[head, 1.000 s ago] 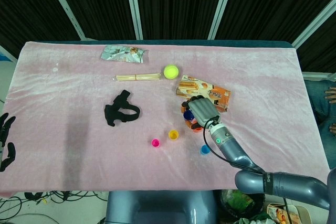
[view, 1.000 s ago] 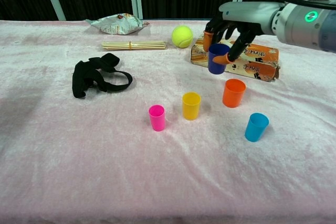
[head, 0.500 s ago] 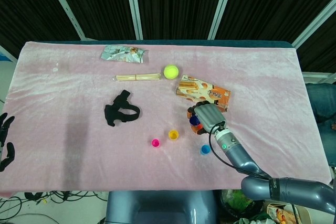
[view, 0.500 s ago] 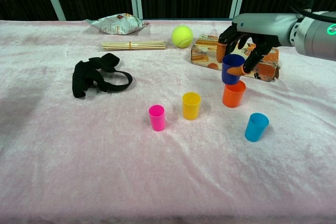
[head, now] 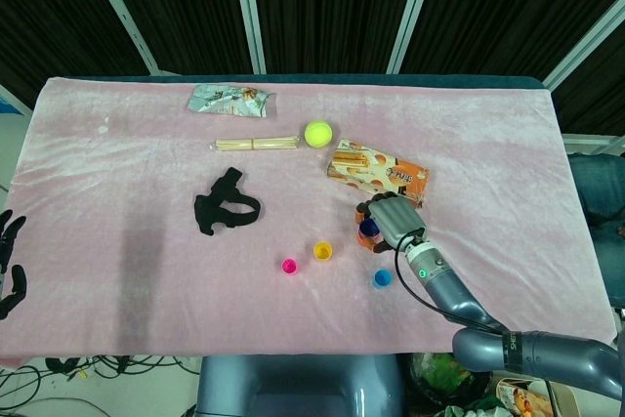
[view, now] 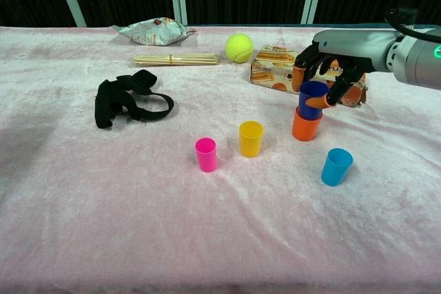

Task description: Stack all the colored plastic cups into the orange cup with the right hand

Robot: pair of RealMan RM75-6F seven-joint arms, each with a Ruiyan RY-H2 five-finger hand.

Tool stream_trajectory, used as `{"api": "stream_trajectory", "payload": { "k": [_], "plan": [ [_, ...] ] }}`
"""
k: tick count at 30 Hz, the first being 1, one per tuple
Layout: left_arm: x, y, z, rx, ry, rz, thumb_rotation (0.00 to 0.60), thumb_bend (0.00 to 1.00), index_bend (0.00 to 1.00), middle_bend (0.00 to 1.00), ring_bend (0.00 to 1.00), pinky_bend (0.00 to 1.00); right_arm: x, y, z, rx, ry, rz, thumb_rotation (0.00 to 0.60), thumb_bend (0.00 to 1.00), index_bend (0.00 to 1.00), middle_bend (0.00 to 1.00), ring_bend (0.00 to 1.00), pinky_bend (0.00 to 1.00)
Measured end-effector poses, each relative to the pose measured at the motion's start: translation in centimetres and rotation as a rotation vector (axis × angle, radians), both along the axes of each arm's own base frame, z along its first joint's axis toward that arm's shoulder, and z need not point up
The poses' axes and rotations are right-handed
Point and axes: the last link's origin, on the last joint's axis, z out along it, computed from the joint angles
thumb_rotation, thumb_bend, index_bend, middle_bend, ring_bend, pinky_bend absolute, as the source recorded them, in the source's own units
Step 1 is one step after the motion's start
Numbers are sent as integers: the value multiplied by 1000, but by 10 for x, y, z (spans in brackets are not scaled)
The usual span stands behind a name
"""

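Observation:
My right hand holds the dark blue cup by its rim, and the cup's lower part sits inside the orange cup on the pink cloth. A yellow cup and a pink cup stand upright to the left. Nearer the front right, a light blue cup stands upright. My left hand hangs off the table's left edge, holding nothing, fingers apart.
Behind my right hand lies an orange snack box. A tennis ball, a bundle of wooden sticks and a snack bag lie farther back. A black strap is at the left.
My right hand carried the dark blue cup right and down from in front of the snack box, lowering it into the orange cup. The left hand stayed put.

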Motion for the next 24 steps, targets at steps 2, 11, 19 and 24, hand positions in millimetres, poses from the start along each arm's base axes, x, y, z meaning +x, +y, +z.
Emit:
{"api": "stream_trajectory", "payload": {
  "k": [2, 11, 19, 24],
  "plan": [
    [0, 0, 0, 0, 1, 0, 600, 699, 71, 12, 0, 32, -2, 0, -1, 1, 1, -4, 600, 296, 432, 417, 240, 208],
    [0, 0, 0, 0, 1, 3, 600, 699, 71, 12, 0, 31, -8, 2, -3, 46, 21, -22, 600, 140, 167, 206, 116, 208],
    [0, 0, 0, -2, 1, 4, 600, 699, 70, 12, 0, 32, 10, 8, 1, -6, -50, 39, 600, 150, 202, 220, 117, 208],
    [1, 0, -1, -3, 2, 2, 600, 699, 71, 12, 0, 32, 19, 20, -11, 25, -61, 68, 600, 157, 224, 237, 120, 208]
  ]
}}
